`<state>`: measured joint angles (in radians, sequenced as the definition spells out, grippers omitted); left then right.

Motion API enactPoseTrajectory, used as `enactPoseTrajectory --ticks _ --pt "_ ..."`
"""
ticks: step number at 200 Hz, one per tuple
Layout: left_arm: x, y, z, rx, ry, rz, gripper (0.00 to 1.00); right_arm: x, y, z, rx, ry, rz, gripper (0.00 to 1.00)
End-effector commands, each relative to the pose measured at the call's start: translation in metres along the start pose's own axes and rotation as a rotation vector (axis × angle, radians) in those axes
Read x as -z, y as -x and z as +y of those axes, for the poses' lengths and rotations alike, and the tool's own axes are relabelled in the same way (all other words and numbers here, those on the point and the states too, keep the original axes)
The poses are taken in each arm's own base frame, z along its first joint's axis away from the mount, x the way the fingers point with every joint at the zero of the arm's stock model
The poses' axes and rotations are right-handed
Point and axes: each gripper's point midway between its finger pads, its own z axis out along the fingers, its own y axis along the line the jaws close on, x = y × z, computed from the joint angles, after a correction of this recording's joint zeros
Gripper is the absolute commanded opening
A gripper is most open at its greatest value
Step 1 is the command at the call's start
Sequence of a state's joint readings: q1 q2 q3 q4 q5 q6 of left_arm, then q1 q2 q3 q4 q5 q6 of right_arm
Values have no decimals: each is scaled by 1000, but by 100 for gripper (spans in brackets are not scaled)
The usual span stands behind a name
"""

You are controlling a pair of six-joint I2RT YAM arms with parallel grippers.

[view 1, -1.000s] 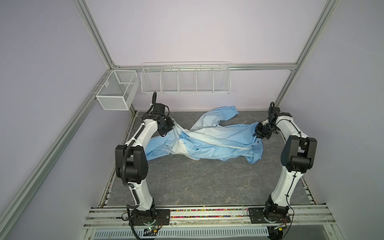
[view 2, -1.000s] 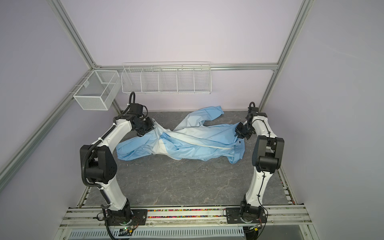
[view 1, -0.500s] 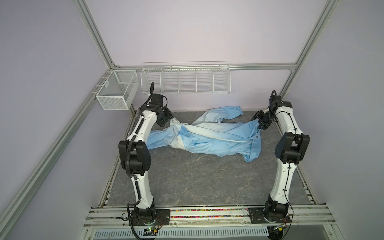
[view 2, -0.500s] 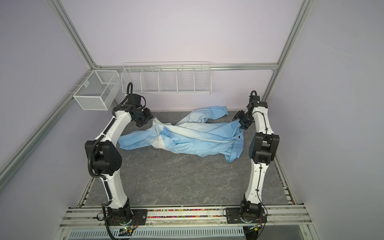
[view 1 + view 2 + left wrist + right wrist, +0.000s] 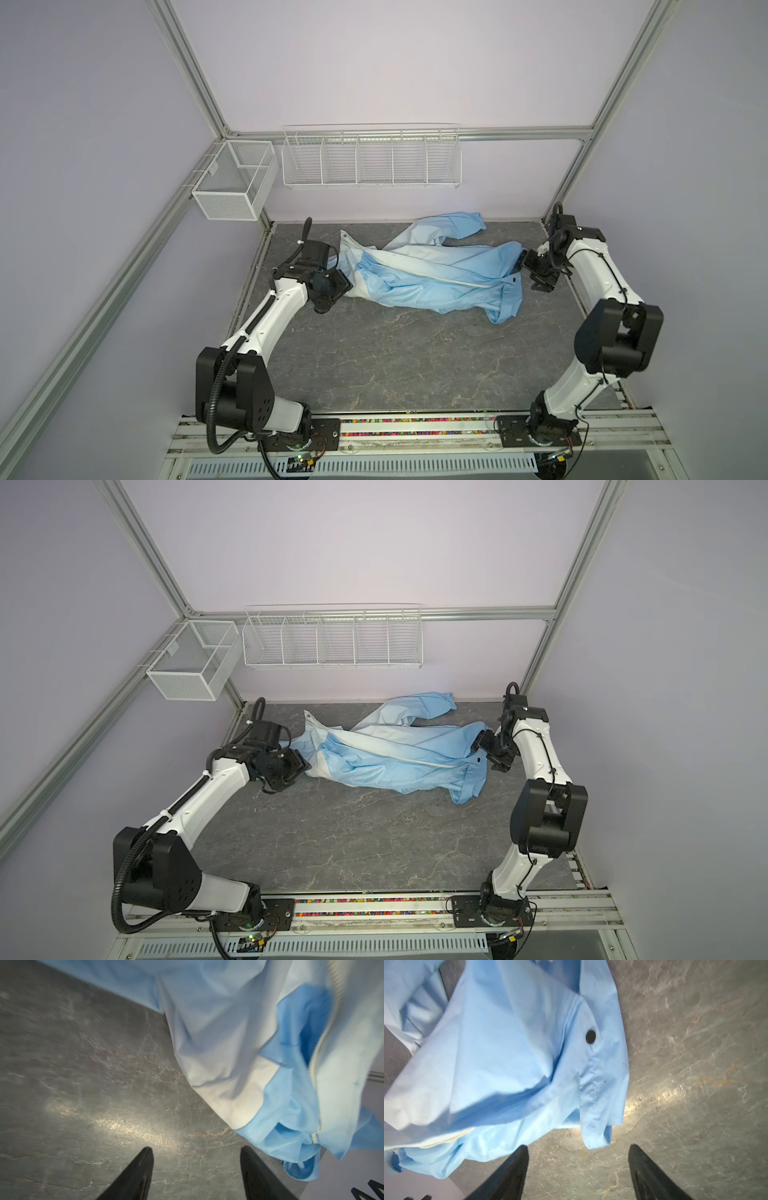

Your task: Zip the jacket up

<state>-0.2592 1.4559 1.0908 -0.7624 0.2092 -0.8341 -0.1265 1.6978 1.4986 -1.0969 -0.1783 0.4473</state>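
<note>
Released and backed off: left end effector and right end effector wide, empty; jacket left spread mid-frame on table, probably for zipping.

Lab robot cell: aluminium frame, wire baskets.

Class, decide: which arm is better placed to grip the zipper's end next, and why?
Left, probably. The left tool, open, sits beside the jacket with a zipper end close by. The right tool, also open, faces a corner with a stud; only a stretch of zipper shows there.
</note>
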Motion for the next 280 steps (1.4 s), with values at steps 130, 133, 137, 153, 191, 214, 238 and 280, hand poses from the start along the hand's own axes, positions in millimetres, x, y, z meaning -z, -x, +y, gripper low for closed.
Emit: enactPoseTrajectory --ticks 130,133,137,153,191,214,238,280 --pt "-91 45 -58 -56 -98 11 24 -99 -67 6 70 -96 143 54" --pt "-91 47 -59 -61 -96 11 22 -99 -67 8 71 -94 145 51" --pt "-90 49 -60 -66 -96 9 19 -100 -66 10 73 -91 148 47" --pt "-82 60 -68 -86 -97 -11 2 -96 -65 20 86 -68 154 23" --pt "-31 100 -81 -133 -65 -115 0 -38 -72 55 157 86 132 7" --pt "7 129 -88 -145 -56 -190 0 19 -73 72 224 171 52 7" --pt "48 155 -96 -173 -38 -271 0 72 -67 81 233 266 -39 7" --pt "94 184 -113 -212 -18 -357 0 113 -39 69 57 403 -89 7"
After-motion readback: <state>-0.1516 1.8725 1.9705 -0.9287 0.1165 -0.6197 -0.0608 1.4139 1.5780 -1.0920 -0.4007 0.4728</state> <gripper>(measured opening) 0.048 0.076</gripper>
